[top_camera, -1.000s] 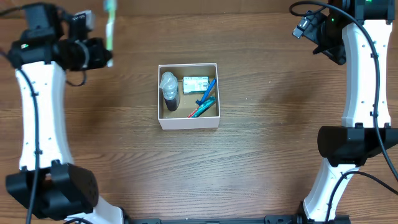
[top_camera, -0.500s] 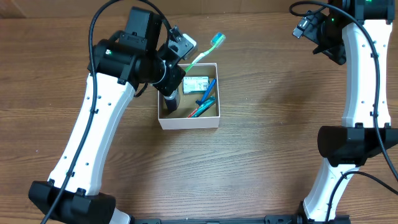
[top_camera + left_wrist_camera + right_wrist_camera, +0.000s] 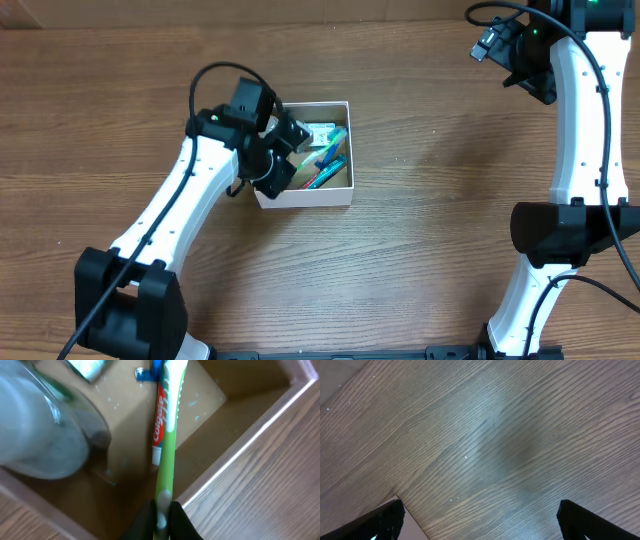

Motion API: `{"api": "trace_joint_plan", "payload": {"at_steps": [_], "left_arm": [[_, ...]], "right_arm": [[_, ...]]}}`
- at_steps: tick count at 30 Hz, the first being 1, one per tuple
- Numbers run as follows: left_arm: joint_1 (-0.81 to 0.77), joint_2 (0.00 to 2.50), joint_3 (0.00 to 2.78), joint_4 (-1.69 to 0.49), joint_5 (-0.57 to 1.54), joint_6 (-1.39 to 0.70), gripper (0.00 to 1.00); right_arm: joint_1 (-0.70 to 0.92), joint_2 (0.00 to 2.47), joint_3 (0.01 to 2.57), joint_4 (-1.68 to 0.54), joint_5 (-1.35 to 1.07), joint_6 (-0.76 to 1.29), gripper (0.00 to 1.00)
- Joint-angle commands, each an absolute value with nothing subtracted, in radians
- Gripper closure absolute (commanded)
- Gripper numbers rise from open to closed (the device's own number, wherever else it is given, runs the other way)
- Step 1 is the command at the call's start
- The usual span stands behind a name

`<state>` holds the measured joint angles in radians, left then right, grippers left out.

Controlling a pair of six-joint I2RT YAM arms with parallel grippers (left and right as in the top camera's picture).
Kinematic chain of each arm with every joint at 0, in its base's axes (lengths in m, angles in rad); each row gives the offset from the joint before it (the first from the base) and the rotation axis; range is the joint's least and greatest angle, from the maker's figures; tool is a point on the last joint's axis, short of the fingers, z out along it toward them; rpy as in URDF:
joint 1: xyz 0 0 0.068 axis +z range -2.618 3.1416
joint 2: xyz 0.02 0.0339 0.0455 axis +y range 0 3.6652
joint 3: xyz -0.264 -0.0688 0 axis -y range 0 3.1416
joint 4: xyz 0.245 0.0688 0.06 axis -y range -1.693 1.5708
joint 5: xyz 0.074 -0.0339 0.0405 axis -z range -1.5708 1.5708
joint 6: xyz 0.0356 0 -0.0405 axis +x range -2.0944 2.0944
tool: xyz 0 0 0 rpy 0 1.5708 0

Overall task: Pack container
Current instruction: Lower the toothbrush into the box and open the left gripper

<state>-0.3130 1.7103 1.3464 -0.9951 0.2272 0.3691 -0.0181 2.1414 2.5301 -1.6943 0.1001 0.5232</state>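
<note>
Left gripper (image 3: 161,516) clamps a green toothbrush (image 3: 167,460) angled into the container (image 3: 235,425), right gripper (image 3: 480,520) spread wide

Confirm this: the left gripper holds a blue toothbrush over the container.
Wrong on the colour: the toothbrush is green, not blue. The left wrist view shows the left gripper shut on its green handle over the container.

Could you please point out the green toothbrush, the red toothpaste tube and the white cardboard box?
Green plastic toothbrush (image 3: 167,460), left wrist view, mid-handle.
Red Colgate toothpaste tube (image 3: 158,420), left wrist view, printed side.
Square white-walled cardboard box (image 3: 305,197), overhead view, front wall.
</note>
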Motion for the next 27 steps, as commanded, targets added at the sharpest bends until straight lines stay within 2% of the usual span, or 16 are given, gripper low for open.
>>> {"api": "trace_joint_plan", "payload": {"at_steps": [1,7,12,16,23,27], "left_arm": [[-0.313,1.713,1.286,-0.935,0.228,0.366,0.87],[-0.313,1.713,1.280,-0.905,0.224,0.366,0.80],[-0.313,1.713,1.280,-0.896,0.224,0.358,0.55],[-0.313,1.713,1.299,-0.902,0.225,0.350,0.49],[-0.313,1.713,1.503,-1.039,0.224,0.290,0.47],[-0.313,1.713,1.531,-1.089,0.216,0.291,0.46]], "right_arm": [[-0.020,2.132,2.545,-1.692,0.099,0.523,0.00],[-0.020,2.132,2.545,-1.692,0.099,0.523,0.00],[-0.020,2.132,2.545,-1.692,0.099,0.523,0.00],[-0.020,2.132,2.545,-1.692,0.099,0.523,0.00],[-0.020,2.132,2.545,-1.692,0.099,0.523,0.00],[-0.020,2.132,2.545,-1.692,0.099,0.523,0.00]]}}
